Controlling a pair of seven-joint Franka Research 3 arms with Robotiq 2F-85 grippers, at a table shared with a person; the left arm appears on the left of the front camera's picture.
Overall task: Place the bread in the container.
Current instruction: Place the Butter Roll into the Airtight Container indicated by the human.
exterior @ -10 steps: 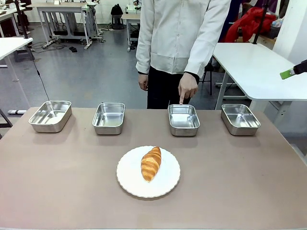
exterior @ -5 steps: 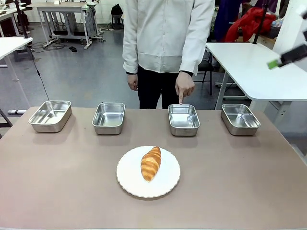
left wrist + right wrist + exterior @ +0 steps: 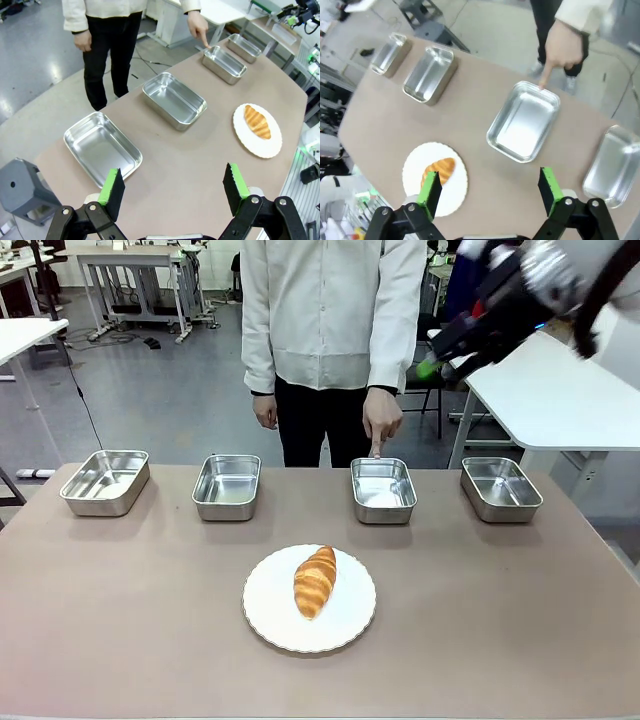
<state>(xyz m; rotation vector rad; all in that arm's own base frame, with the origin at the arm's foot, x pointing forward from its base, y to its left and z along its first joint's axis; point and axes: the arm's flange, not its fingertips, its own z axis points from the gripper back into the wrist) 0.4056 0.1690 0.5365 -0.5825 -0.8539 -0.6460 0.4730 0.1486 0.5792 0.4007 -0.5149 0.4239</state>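
Note:
The bread [image 3: 315,581], a golden croissant, lies on a round white plate [image 3: 270,608] near the table's front middle. A person's hand [image 3: 381,422] points a finger at the far rim of the container [image 3: 383,490], the third steel pan from the left. My right gripper [image 3: 445,345] hangs open and empty high above the far right of the table. From that wrist I see the bread [image 3: 439,170], the container [image 3: 524,121] and my open gripper [image 3: 489,189]. My left gripper [image 3: 173,185] stands open above the table's left end, far from the bread [image 3: 257,121].
Three more steel pans stand in the same far row: two on the left [image 3: 105,481] [image 3: 227,486] and one at the right [image 3: 500,488]. The person stands at the far edge behind the container. A white table [image 3: 560,400] is beyond the right side.
My right arm has swung in from the right edge, up and leftward. The person has shifted slightly left, finger still on the pan's rim. The bread has not moved.

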